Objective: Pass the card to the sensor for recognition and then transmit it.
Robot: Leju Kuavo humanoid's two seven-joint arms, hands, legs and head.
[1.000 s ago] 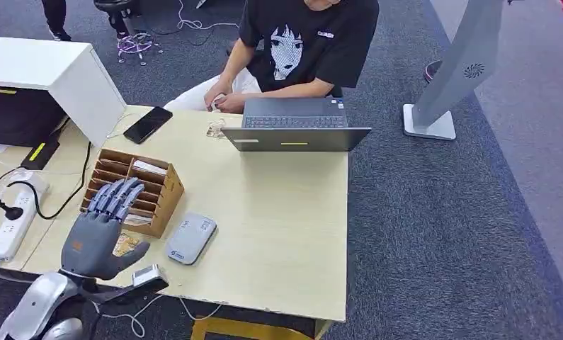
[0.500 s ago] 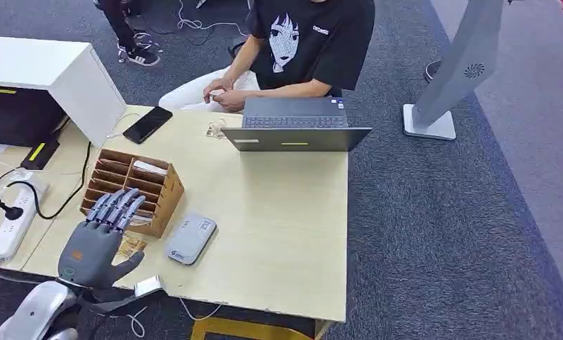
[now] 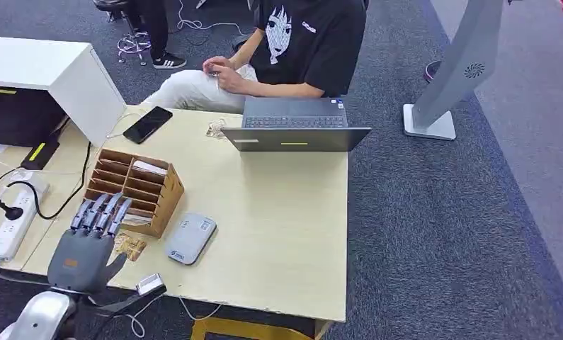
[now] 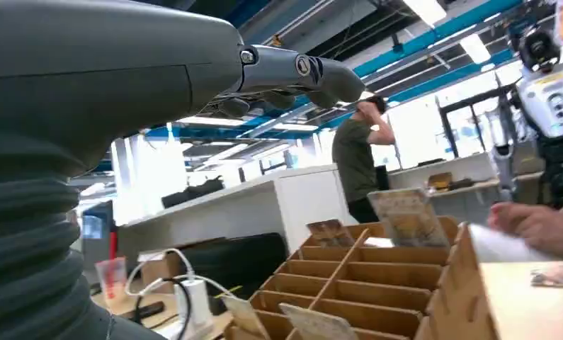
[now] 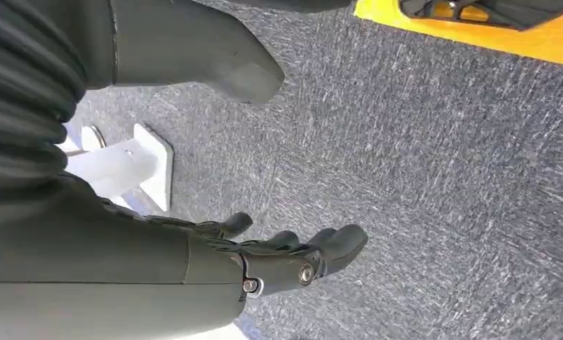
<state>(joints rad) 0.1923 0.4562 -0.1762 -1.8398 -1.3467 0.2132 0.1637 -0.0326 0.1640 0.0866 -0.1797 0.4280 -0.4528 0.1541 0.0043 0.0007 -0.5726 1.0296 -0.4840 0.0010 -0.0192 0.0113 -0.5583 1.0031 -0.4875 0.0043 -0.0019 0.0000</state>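
Note:
A brown slotted card holder [image 3: 133, 190] stands on the wooden table [image 3: 278, 227] at front left, with cards upright in its slots [image 4: 408, 216]. One patterned card [image 3: 129, 246] lies flat on the table just in front of it. To its right rests the grey card sensor [image 3: 190, 239]. My left hand [image 3: 83, 244] hovers at the table's front left corner, fingers straight and apart, holding nothing, its fingertips [image 3: 101, 209] near the holder's front edge. In the left wrist view the left hand [image 4: 193, 71] is above the holder [image 4: 363, 283]. My right hand [image 5: 264, 262] hangs empty over the carpet, fingers loosely apart.
A person [image 3: 299, 42] sits behind an open laptop [image 3: 296, 127] at the table's far edge. A black phone [image 3: 148, 124] and a white box [image 3: 52, 71] lie at far left, a power strip [image 3: 13, 219] at left. A grey stand [image 3: 455, 71] stands on the carpet.
My left hand has drawn back toward me and to the left, off the holder, uncovering the flat card. The person has turned and leaned to the left.

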